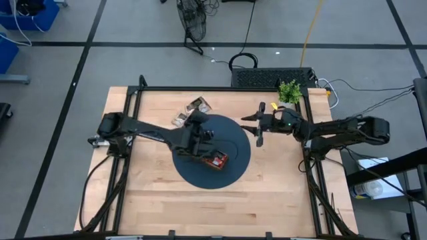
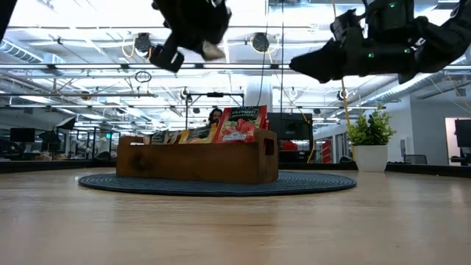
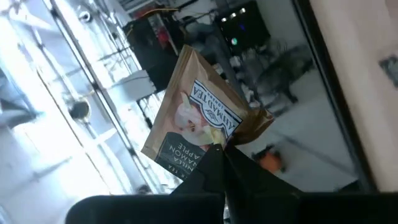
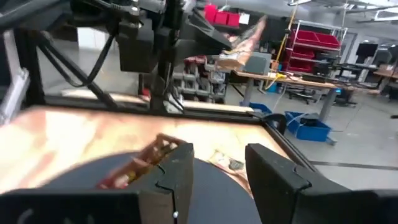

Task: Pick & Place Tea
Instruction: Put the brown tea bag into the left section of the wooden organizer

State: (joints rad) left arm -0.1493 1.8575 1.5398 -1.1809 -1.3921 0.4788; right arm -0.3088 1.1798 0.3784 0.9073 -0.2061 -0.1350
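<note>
My left gripper (image 1: 202,135) hangs above the wooden tray (image 2: 197,162) on the round dark mat (image 1: 235,143). It is shut on a brown-and-white tea sachet (image 3: 193,118), which the low view shows as a pale scrap (image 2: 214,50) high above the tray. A red sachet (image 2: 240,124) stands upright in the tray's end compartment, with darker sachets (image 2: 184,135) beside it. Two more sachets (image 1: 197,105) (image 1: 180,120) lie flat on the table beyond the mat. My right gripper (image 1: 257,125) is open and holds nothing, raised over the mat's right edge. My left gripper pinches the sachet by its lower edge (image 3: 214,142) between its two fingertips (image 3: 217,163). The rest of the packet sticks out past the fingers, and one corner (image 3: 261,119) is crumpled. The sachet is lifted clear, well above the tray.
A small green potted plant (image 1: 289,91) stands at the table's far right corner. A black frame (image 1: 200,89) runs around the wooden tabletop. Bare wood (image 1: 200,207) lies on the near side of the mat.
</note>
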